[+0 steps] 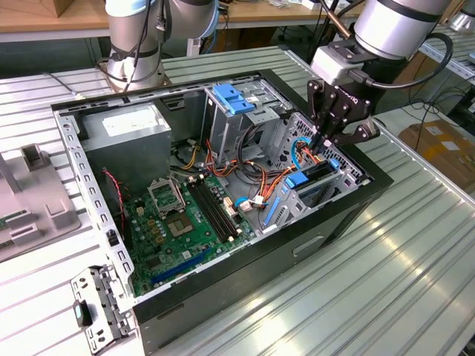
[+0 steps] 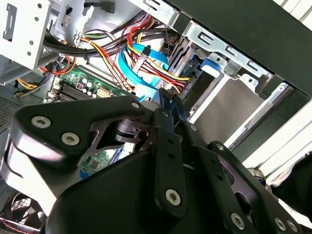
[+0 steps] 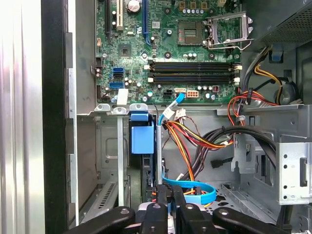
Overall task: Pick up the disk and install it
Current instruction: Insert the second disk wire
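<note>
Gripper (image 1: 324, 142) sits closed beside the flat, blue-railed disk (image 1: 315, 172) upright inside the steel drive cage (image 1: 349, 174).

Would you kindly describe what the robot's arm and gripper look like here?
The arm is a silver-grey tube with a black cable looping beside it. It ends in a grey wrist block carrying the gripper, a matte black linkage of flat bars joined by round silver pins, tapering to narrow fingers.

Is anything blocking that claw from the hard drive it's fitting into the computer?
Nothing visible does. The gripper sits beside the blue-railed silver disk, which stands on edge in the metal drive cage. Coloured cables run beside it, not across.
</note>
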Controlling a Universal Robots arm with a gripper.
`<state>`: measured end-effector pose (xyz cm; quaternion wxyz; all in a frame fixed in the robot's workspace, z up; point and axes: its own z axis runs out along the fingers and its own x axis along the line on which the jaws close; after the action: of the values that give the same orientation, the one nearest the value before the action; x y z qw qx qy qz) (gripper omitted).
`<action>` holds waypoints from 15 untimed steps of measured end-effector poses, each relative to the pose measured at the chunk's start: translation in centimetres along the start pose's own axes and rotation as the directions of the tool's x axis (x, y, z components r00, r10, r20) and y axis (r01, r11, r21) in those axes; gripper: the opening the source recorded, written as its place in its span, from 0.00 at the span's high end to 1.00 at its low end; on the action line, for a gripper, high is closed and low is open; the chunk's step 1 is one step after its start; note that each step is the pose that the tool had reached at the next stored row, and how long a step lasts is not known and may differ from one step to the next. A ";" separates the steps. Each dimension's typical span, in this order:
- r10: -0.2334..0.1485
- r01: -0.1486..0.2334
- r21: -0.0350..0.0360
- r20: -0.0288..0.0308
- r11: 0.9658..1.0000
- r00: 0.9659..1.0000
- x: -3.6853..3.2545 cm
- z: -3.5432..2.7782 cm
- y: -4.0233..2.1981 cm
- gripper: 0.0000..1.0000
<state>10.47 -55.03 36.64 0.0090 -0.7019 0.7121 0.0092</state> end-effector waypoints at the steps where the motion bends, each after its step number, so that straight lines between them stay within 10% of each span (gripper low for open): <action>1: 0.000 0.000 0.000 0.000 1.000 1.000 0.00 0.00 0.00 0.84; 11: 0.000 0.000 0.000 0.000 1.000 1.000 0.30 -0.01 0.00 0.84; 15: 0.000 0.000 -0.001 0.034 1.000 0.999 0.81 -0.02 0.05 0.84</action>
<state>10.41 -55.85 36.64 0.0210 -0.7017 0.7118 0.0214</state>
